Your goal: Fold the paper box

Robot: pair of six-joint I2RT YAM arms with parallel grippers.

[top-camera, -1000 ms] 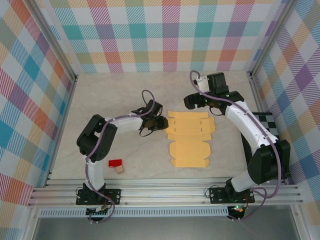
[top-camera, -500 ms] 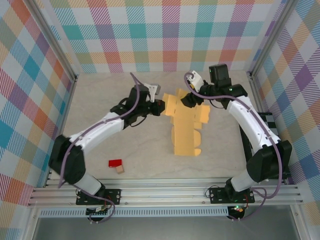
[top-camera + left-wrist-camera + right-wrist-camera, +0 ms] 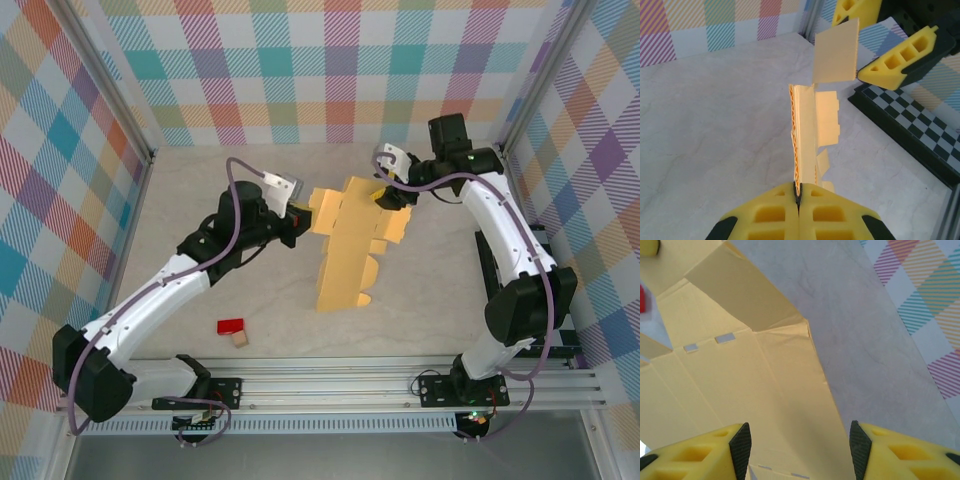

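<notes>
Yellow card of the paper box (image 3: 345,250) hangs pinched in the closed left fingers (image 3: 769,215); the parted right fingers (image 3: 695,451) straddle its opposite edge.

You could read nothing here: the paper box (image 3: 345,260) bore no lettering, and no label, brand or number showed.

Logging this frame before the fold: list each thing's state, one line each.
paper box: unfolded sheet, raised, held at one edge.
left gripper: shut on the paper box.
right gripper: open, astride the sheet's edge.
red block: lying on the table, untouched.
wooden cube: on the table, beside the red block.
</notes>
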